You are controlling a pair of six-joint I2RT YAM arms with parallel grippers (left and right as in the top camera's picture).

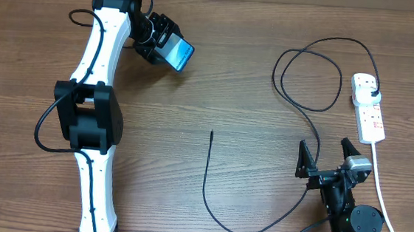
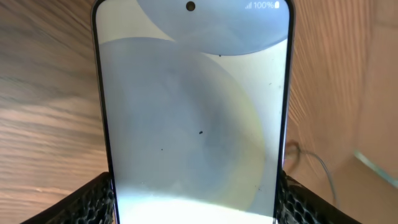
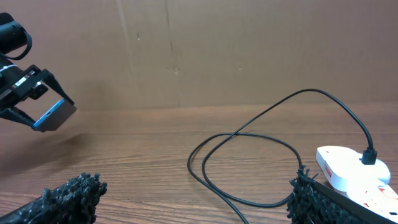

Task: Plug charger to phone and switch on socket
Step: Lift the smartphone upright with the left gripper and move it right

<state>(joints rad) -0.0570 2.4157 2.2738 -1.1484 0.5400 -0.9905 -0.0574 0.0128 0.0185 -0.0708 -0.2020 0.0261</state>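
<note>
Well, the phone is up at about eleven o'clock on the table, raised off the wood and tilted. It is clamped across its long edges by the left gripper. The left wrist view shows the lit screen filling the frame, with the fingers pressing on the two lower corners at a middling width. The status bar is at the far end, so the bottom end sits in the grip (if the port is there, it may be hard to reach; I cannot see it).

The right gripper waits at roughly five o'clock, jaws spread wide with nothing between them.

The charger cable lies slack on the wood. Its connector tip is near the centre, pointing toward twelve, well apart from both grippers. The cable sweeps round through six o'clock and loops at two. It ends at the plug, already seated in the white power strip at three o'clock. The switch positions are too small to read.

The cable looks light and limp, so a grip mid-length would likely let the tip droop. The stiff stub just behind the connector seems the better hold. The phone is rigid, with smooth glass that could slip. The power strip looks light and may slide when its switch is pressed.
</note>
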